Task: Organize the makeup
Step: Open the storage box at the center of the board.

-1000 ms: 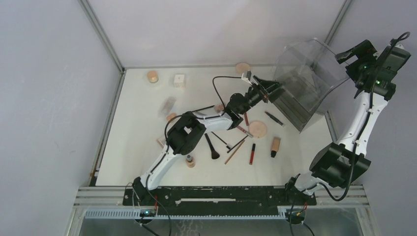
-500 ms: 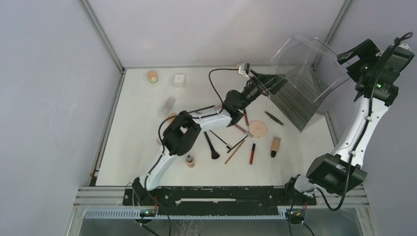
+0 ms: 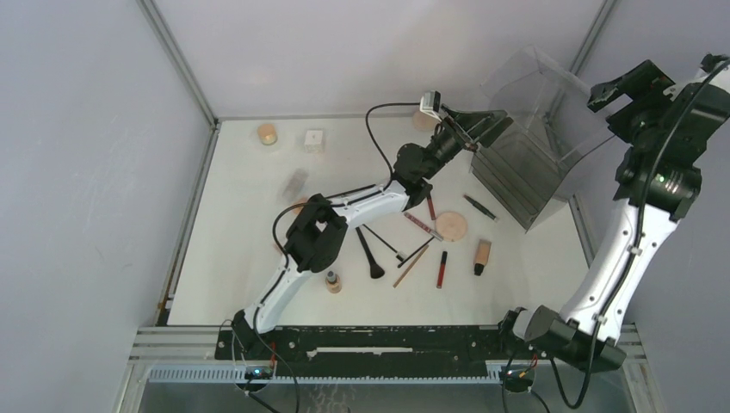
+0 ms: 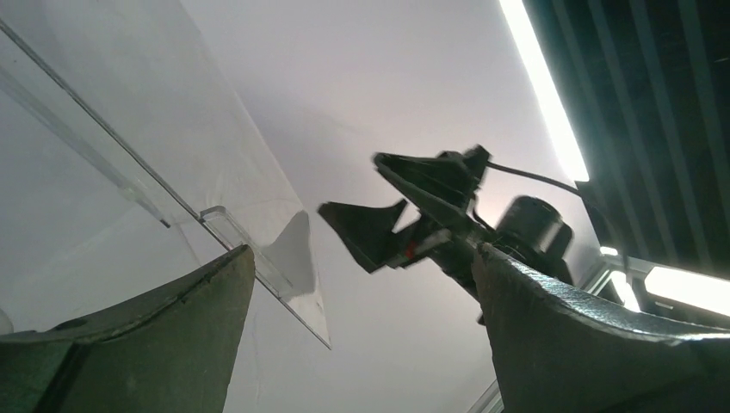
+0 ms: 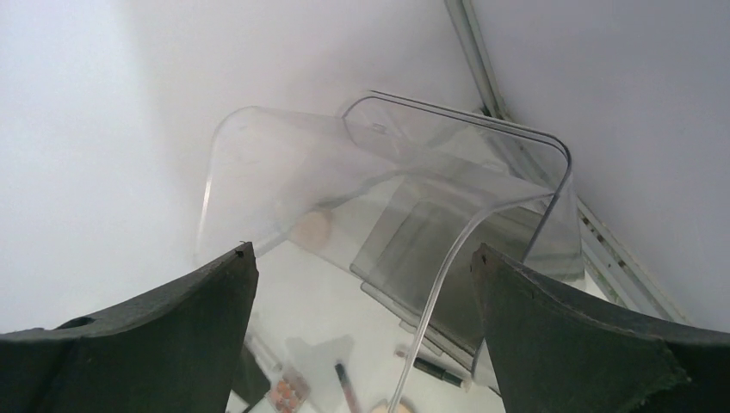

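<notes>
1. Beige round compact [image 3: 268, 133] and white cube jar [image 3: 314, 140] sit loose at the far-left end of the table [image 3: 232, 275], well apart from the organizer.
2. A blurred pink palette [image 3: 294, 183] and a small tan bottle [image 3: 333, 281] lie near the left arm's elbow, also unsorted.
3. Mid-table, a black brush [image 3: 372, 258], thin pencil [image 3: 411, 268], red lip tube [image 3: 442, 268], second compact [image 3: 451, 226] and larger tan bottle [image 3: 482, 256] are scattered near one another.
4. The left gripper [image 3: 492, 129] hovers at the organizer's front, jaws spread, carrying nothing.
5. The clear organizer [image 3: 525, 163] stands at the far right. No makeup shows inside it, as far as its smoky walls allow.
6. The right gripper [image 3: 615, 90] hangs high beside the organizer, jaws spread and empty.
7. Judged from this, the sorting has barely begun, and every visible item is yet to be put away.
</notes>
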### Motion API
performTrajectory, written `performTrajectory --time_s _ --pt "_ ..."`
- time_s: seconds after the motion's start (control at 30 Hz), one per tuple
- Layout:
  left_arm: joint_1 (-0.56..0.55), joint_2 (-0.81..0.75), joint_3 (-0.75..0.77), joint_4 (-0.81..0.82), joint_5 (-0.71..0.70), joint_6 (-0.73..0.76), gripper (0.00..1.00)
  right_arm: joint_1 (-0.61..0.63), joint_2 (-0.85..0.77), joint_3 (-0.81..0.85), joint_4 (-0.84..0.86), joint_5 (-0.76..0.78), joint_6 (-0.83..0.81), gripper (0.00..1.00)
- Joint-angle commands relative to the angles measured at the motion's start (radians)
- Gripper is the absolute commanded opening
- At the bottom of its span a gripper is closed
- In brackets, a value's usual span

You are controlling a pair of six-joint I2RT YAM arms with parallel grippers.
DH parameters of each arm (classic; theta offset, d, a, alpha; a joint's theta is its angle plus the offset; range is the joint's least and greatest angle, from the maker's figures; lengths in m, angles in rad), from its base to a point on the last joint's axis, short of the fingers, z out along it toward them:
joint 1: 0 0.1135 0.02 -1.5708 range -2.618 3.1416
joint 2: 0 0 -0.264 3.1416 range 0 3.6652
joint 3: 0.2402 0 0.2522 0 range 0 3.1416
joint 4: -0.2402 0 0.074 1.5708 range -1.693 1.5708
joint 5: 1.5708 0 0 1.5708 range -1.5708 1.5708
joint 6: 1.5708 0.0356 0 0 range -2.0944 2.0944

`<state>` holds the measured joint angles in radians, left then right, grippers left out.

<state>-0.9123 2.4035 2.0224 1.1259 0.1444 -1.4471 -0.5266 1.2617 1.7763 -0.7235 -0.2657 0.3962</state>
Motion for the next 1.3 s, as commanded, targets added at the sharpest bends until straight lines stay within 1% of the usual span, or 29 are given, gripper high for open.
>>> performTrajectory --time_s 0.0,0.17,0.23,0.37,0.6,0.67,0.73,0.83,0.97,1.13,1.2,1.27 --pt "0.005 0.012 0.114 -0.009 0.003 0.034 1.0 0.006 -0.13 -0.023 -0.006 0.024 -0.011 1.0" --pt "0.007 0.04 0.192 -0.066 0.005 0.06 1.0 -0.003 -0.285 -0.199 0.05 -0.017 0.113 1.0" --pt "0.009 0.055 0.221 -0.096 0.008 0.07 1.0 0.0 -0.315 -0.264 0.045 -0.004 0.159 1.0" --pt "0.009 0.074 0.272 -0.138 0.017 0.09 1.0 0.008 -0.358 -0.384 0.097 -0.057 0.19 1.0" --pt "0.01 0.08 0.283 -0.159 0.043 0.102 1.0 0.007 -0.351 -0.435 0.115 -0.111 0.183 1.0" --pt "0.01 0.084 0.283 -0.161 0.049 0.102 1.0 0.004 -0.336 -0.443 0.127 -0.164 0.167 1.0" --pt "0.011 0.086 0.283 -0.16 0.05 0.096 1.0 0.005 -0.32 -0.451 0.164 -0.256 0.144 1.0" --pt "0.012 0.086 0.282 -0.155 0.059 0.093 1.0 0.004 -0.296 -0.47 0.253 -0.389 0.152 1.0" --pt "0.014 0.08 0.276 -0.154 0.063 0.093 1.0 0.003 -0.299 -0.521 0.472 -0.535 0.243 1.0" --pt "0.02 0.062 0.248 -0.126 0.08 0.074 1.0 -0.022 -0.299 -0.518 0.705 -0.548 0.347 1.0" --pt "0.023 0.031 0.189 -0.096 0.095 0.068 1.0 -0.045 -0.281 -0.502 0.764 -0.538 0.387 1.0" --pt "0.025 -0.022 0.089 -0.054 0.095 0.07 1.0 -0.06 -0.256 -0.487 0.826 -0.538 0.429 1.0"
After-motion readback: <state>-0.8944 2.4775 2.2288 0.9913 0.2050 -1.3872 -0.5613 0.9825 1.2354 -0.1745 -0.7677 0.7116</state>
